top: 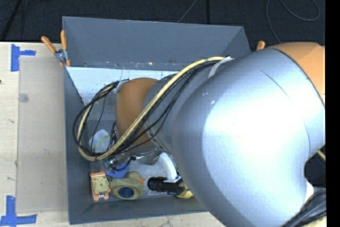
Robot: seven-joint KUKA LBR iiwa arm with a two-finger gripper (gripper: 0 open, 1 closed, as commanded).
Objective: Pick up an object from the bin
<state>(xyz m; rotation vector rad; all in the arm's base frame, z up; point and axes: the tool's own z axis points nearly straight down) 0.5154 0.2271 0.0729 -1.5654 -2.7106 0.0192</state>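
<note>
— Well, the arm (249,135) is down in the bin (74,130), its orange cover (135,109) low over the front heap.
— Claw (133,157) wide or narrow?
— Can't tell, the wrist hides it. Nearest are a blue piece (118,171), a yellow-green round thing (127,187) and a black tool (163,185).
— Then I'd pick one, drop straight, and close only once squarely round it.

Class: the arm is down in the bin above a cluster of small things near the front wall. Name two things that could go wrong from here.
First, the blue piece, the yellowish roll and the tan block lie packed together by the bin's front wall, so a grasp might catch or knock a neighbour. Second, the arm's cables loop low over the bin floor and could snag a thing as the arm lifts.
</note>
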